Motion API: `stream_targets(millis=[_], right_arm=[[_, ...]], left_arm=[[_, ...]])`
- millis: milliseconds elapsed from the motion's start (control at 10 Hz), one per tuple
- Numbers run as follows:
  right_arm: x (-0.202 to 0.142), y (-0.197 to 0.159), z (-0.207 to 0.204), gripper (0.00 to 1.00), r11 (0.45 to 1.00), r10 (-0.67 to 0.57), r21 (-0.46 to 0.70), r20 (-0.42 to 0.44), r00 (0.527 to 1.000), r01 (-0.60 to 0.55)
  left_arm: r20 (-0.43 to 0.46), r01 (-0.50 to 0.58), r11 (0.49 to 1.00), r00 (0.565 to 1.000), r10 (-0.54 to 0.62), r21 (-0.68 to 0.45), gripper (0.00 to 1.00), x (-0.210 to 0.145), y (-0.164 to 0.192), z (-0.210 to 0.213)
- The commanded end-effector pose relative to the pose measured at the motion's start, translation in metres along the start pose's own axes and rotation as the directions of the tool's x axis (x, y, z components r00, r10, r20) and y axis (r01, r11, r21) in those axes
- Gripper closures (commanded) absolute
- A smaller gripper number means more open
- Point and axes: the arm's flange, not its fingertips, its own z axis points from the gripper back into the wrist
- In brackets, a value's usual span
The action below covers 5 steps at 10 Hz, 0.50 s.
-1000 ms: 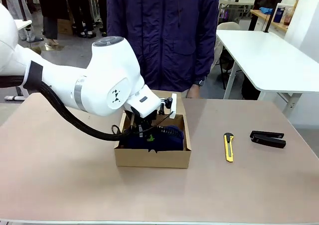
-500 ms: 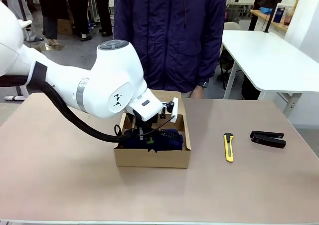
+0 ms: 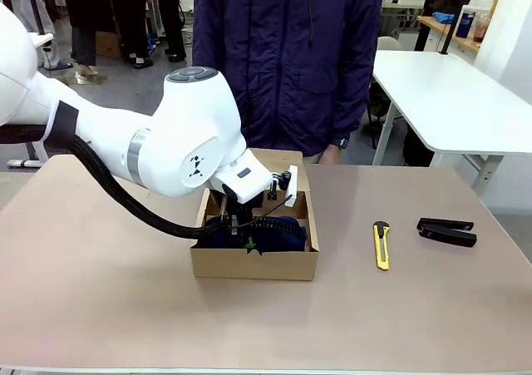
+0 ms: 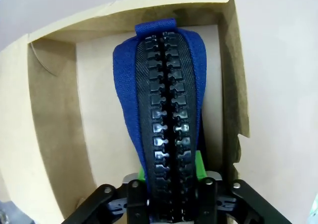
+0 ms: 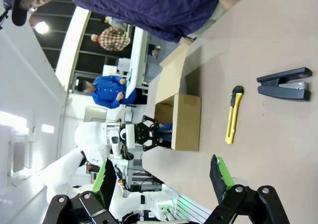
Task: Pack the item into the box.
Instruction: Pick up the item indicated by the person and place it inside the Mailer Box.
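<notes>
The item, a navy-blue zippered pouch, lies inside the brown cardboard box at the middle of the table. My left gripper reaches down into the box from the left. In the left wrist view the item runs lengthwise along the box floor between the box walls. My left gripper has its green pads against both sides of the zipper band. My right gripper hangs open away from the table, with nothing between its fingers.
A yellow utility knife and a black stapler lie on the table right of the box. A person in a dark blue jacket stands at the far edge behind the box. The box's flap lid stands open at the back.
My left gripper has opened partway around the pouch, which lies much as before in the box. The right arm has not moved.
</notes>
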Motion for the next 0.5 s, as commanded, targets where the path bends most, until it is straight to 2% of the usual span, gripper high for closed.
stream_targets(millis=[0,400], right_arm=[[0.004,0.001,0.0,0.0,1.0,0.026,0.017,0.01,1.0,-0.026],[0.004,0.001,0.0,0.0,1.0,0.026,0.017,0.01,1.0,-0.026]], left_arm=[[-0.011,-0.008,1.0,1.0,0.008,0.009,0.0,0.0,-0.002,0.009],[0.032,-0.015,0.999,0.999,0.014,0.03,0.0,0.003,-0.001,0.028]])
